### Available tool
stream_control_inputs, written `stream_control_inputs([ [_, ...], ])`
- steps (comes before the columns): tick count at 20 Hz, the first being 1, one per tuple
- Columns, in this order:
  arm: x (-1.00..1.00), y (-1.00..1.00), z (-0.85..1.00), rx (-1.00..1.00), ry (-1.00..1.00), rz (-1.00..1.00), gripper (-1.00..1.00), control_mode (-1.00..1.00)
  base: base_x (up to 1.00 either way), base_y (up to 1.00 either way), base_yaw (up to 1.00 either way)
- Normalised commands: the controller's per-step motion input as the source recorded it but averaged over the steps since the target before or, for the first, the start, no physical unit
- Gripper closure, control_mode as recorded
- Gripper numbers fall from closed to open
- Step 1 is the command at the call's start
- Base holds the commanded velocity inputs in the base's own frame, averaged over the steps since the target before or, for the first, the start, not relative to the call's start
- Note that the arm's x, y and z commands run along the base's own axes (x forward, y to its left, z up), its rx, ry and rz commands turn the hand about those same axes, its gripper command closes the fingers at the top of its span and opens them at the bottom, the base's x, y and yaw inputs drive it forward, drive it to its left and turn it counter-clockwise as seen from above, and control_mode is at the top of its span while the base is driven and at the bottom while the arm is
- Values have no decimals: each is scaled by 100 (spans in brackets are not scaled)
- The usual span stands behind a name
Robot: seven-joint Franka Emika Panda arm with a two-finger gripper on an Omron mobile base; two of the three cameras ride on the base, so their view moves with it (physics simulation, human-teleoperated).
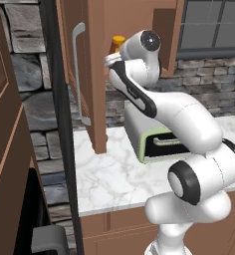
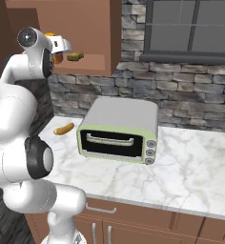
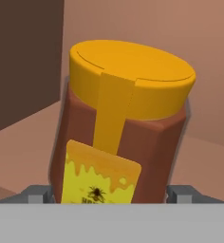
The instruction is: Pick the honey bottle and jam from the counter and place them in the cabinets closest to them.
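The honey bottle (image 3: 126,137), amber-brown with a yellow-orange cap and a yellow label, stands close in the hand view, slightly tilted. My gripper (image 3: 109,195) is shut on it, with a fingertip (image 3: 38,194) pressed at each side of its base. In the right base view the gripper (image 2: 61,48) holds the honey bottle (image 2: 51,35) just above the shelf of the open wall cabinet (image 2: 93,64). The bottle's cap (image 1: 118,41) peeks out behind my arm in the left base view. The white marble counter (image 1: 109,174) lies below. The jam is out of view.
A flat yellowish lump (image 2: 76,56) lies on the cabinet shelf right of the gripper. The cabinet door (image 1: 92,74) stands open with its grey handle (image 1: 77,69). A toaster oven (image 2: 119,131) sits on the counter, with a small orange piece (image 2: 63,128) to its left.
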Motion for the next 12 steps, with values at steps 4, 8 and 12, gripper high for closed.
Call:
stream_control_inputs([
  [4,39,13,0,-2,3,0,100,-100,0,0,0],
  [8,32,12,0,-3,3,0,100,-100,0,0,0],
  [12,29,11,0,-3,4,0,100,-100,0,0,0],
])
